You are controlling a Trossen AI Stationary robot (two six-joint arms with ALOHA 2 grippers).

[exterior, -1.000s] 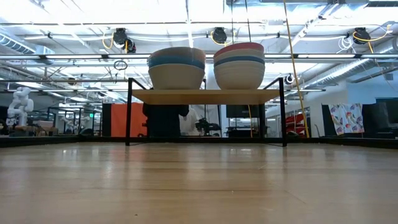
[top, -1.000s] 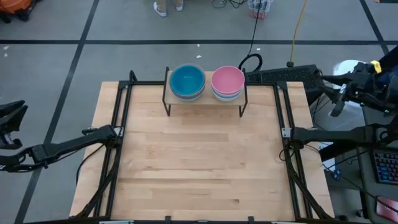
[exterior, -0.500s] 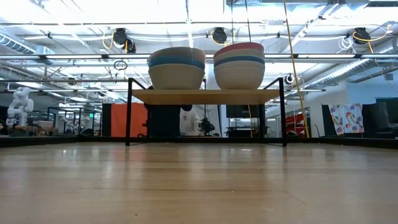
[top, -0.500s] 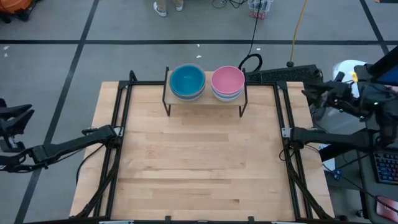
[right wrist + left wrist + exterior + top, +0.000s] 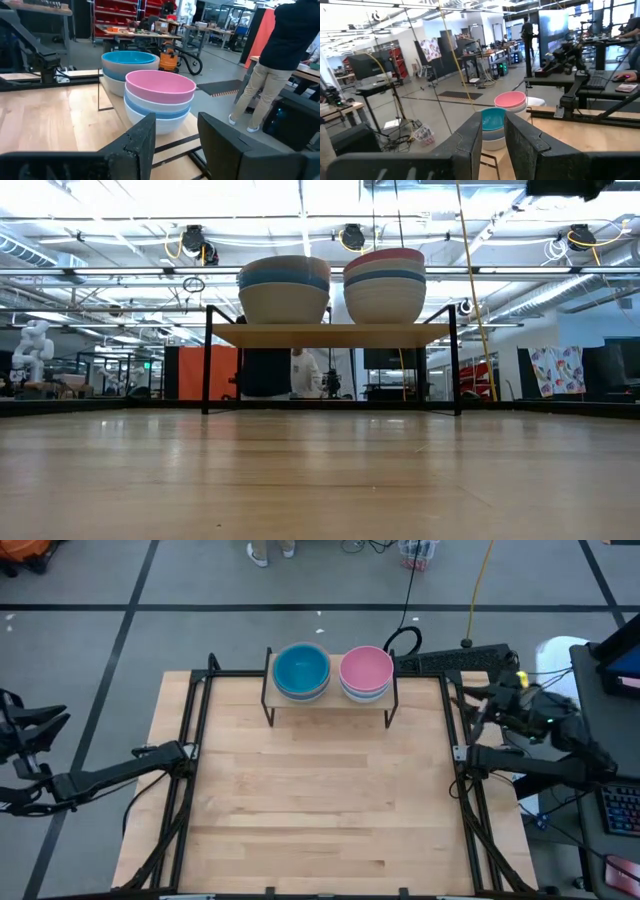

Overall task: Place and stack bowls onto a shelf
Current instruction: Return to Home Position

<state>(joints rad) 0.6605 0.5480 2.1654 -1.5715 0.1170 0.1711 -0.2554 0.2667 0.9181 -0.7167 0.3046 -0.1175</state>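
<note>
The shelf (image 5: 330, 698) stands on thin black legs at the middle of the table's far edge. Two stacks of bowls rest on its plank. The left stack (image 5: 301, 672) has a blue bowl on top, the right stack (image 5: 366, 673) a pink one (image 5: 159, 86). The low view shows the beige bottom bowls (image 5: 283, 302) sitting on the plank (image 5: 330, 335). My left gripper (image 5: 55, 722) hovers open beyond the table's left edge, pointing level toward the shelf. My right gripper (image 5: 477, 700) hangs open over the table's right edge near the far corner, also facing the bowls. Neither holds anything.
Black frame rails (image 5: 190, 770) run along the table's left and right sides. Bare tabletop (image 5: 320, 800) lies in front of the shelf. A person (image 5: 280, 60) stands beyond the table's far side. A keyboard (image 5: 622, 808) sits off to the right.
My right gripper has come down and moved in from beyond the table's right side to its right edge, staying open and empty. The bowls and the shelf have kept still.
</note>
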